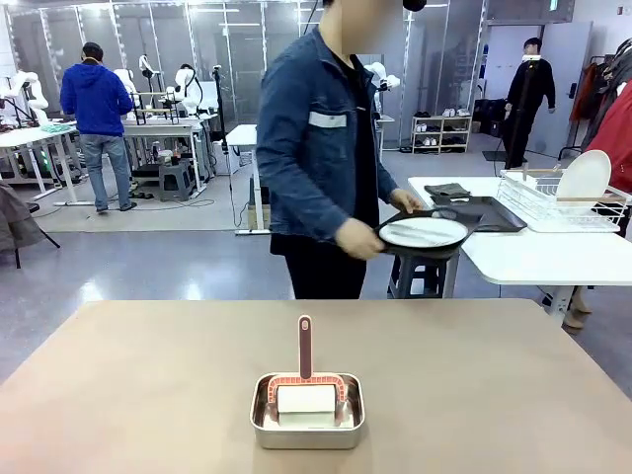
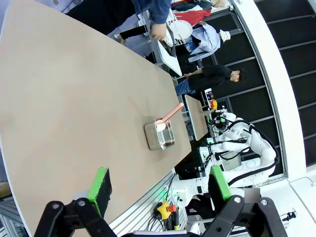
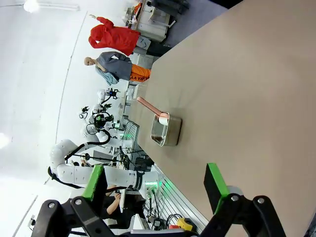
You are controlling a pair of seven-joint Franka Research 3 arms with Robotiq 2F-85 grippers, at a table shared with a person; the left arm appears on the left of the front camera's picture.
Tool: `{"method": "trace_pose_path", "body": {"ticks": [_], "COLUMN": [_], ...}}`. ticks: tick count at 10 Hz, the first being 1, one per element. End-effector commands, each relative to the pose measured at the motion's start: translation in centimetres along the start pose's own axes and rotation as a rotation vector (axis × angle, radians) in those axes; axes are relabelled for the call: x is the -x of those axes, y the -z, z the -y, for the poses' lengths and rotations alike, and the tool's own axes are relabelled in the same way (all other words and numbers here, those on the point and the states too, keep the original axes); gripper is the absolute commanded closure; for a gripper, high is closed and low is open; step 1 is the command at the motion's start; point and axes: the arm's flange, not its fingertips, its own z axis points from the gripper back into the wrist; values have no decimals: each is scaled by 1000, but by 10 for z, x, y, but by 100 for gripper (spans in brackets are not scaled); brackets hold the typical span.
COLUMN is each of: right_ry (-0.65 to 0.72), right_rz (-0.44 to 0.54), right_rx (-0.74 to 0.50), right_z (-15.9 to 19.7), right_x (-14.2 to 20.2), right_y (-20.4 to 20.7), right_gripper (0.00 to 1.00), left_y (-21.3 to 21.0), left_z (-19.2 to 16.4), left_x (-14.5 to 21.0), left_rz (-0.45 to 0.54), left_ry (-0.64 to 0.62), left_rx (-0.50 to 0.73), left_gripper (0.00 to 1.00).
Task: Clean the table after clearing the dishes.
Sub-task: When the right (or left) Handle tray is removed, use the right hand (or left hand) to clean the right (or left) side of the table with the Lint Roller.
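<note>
Two claws, the left claw and the right claw, hang open and empty by the table's near edge. Beyond its far side, a person holds a plate in a black pan.

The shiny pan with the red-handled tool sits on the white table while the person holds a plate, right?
Not quite. The shiny pan with the red-handled tool sits on the big beige table, as the front view shows. The person does hold a plate.
</note>
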Motion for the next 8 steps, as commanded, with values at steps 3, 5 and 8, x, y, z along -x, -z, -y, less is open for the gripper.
{"method": "trace_pose_path", "body": {"ticks": [3, 5, 8], "right_ry": [-10, -10, -10], "right_rz": [0, 0, 0], "right_rx": [2, 2, 2], "right_z": [-1, -1, -1], "right_x": [1, 1, 1], "right_y": [-1, -1, -1], "right_gripper": [0, 0, 0], "left_y": [-3, 8, 59], "left_z": [1, 17, 110], "left_x": [3, -10, -75], "left_rz": [5, -40, -261], "left_ry": [12, 120, 448], "left_rx": [7, -43, -293], "left_gripper": [0, 0, 0]}}
